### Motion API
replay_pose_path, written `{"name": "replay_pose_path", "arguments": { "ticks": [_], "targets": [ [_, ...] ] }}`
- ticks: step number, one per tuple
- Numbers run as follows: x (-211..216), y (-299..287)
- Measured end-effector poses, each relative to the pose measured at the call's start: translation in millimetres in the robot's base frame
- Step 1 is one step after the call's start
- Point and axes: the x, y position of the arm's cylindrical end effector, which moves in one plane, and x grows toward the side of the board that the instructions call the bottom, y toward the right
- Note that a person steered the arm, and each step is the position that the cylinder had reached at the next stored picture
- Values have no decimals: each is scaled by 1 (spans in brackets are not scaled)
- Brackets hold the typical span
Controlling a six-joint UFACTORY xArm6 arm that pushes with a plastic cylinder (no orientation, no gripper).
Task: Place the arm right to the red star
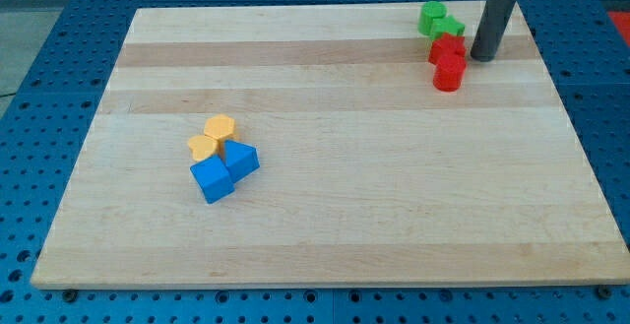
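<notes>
Two red blocks sit together near the view's top right. The upper one (447, 48) looks like the red star; the lower red block (449, 72) touches it, and its shape is unclear. My tip (481, 58) rests on the board just right of the upper red block, a small gap apart. Two green blocks (431, 17) (451, 28) sit right above the red ones.
A cluster sits left of centre: two yellow blocks (220, 127) (203, 148) above two blue blocks (240, 159) (212, 179), all touching. The wooden board (335, 216) lies on a blue perforated table; its right edge is close to my tip.
</notes>
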Motion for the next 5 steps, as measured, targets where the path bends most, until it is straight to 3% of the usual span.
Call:
{"name": "replay_pose_path", "arguments": {
  "ticks": [5],
  "targets": [
    [-1,-9]
  ]
}}
